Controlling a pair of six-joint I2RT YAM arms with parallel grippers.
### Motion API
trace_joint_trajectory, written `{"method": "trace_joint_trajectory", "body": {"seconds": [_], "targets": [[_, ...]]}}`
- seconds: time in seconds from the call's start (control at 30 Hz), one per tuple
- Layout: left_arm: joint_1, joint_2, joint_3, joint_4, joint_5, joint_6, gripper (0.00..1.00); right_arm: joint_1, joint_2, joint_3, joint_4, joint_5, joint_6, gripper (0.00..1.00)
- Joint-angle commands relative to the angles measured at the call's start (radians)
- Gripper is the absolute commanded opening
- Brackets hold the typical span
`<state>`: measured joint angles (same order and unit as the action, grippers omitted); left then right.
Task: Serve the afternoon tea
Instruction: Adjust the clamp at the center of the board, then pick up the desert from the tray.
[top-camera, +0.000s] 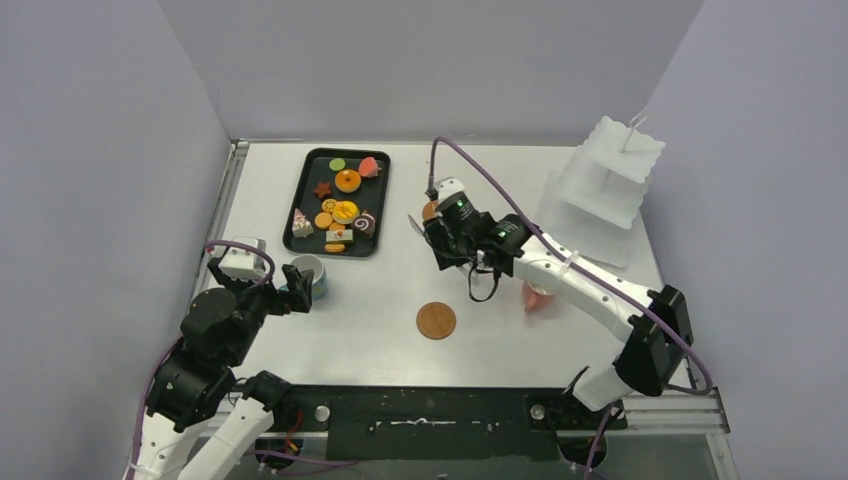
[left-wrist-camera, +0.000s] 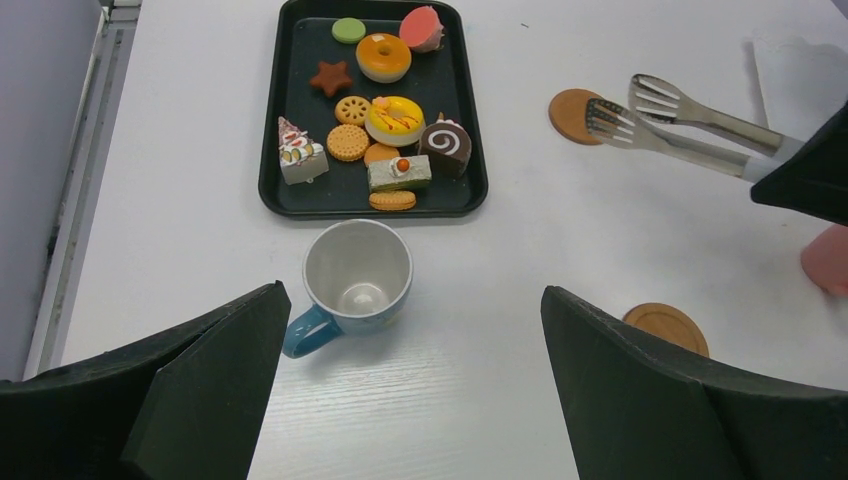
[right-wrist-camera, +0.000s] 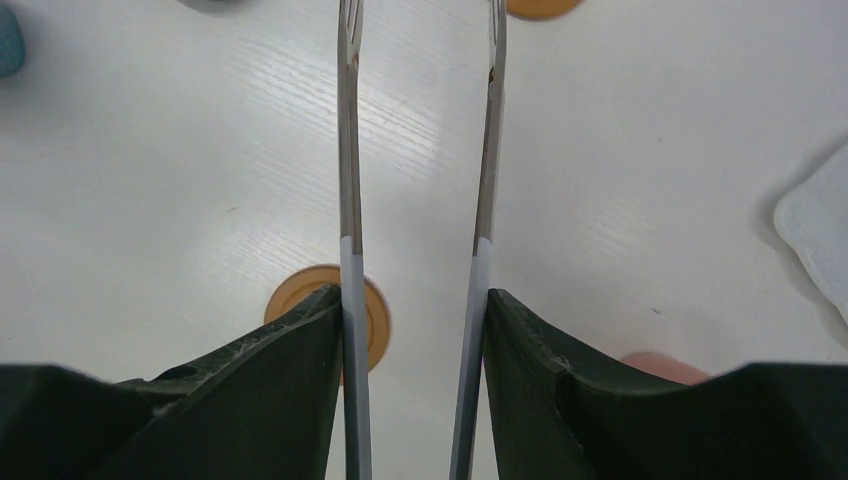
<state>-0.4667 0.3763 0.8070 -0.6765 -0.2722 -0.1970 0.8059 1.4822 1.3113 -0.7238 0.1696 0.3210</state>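
The toy pastries lie on the black tray (top-camera: 306, 190): an orange tart (left-wrist-camera: 383, 55), cookies (left-wrist-camera: 348, 142), a chocolate swirl roll (left-wrist-camera: 444, 142), a cake slice (left-wrist-camera: 298, 155) and a green disc (left-wrist-camera: 348, 30). The blue cup (left-wrist-camera: 358, 275) stands upright and empty just near of the tray. My left gripper (left-wrist-camera: 415, 290) is open and empty, close to the cup (top-camera: 308, 272). My right gripper (right-wrist-camera: 415, 300) is shut on the metal tongs (right-wrist-camera: 350, 150), held above the table's middle with their tips (left-wrist-camera: 640, 115) apart. The pink cup (top-camera: 537, 297) is partly hidden behind the right arm.
One round brown coaster (top-camera: 436, 320) lies at the near middle. Another coaster (left-wrist-camera: 574, 115) lies by the tong tips. A white tiered stand (top-camera: 605, 185) stands at the far right. Grey walls close in both sides and the back.
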Motion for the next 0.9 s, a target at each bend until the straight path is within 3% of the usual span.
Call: {"method": "trace_joint_trajectory", "body": {"seconds": [0.0, 0.4, 0.87], "targets": [[0.010, -0.007, 0.005, 0.064, 0.012, 0.018, 0.97, 0.036, 0.089, 0.088, 0.165, -0.010, -0.081, 0.48], [0.016, -0.014, 0.002, 0.069, 0.020, 0.018, 0.97, 0.061, 0.352, 0.289, 0.255, -0.107, -0.237, 0.48], [0.025, -0.018, 0.001, 0.073, 0.027, 0.018, 0.97, 0.064, 0.464, 0.358, 0.253, -0.152, -0.283, 0.48]]}}
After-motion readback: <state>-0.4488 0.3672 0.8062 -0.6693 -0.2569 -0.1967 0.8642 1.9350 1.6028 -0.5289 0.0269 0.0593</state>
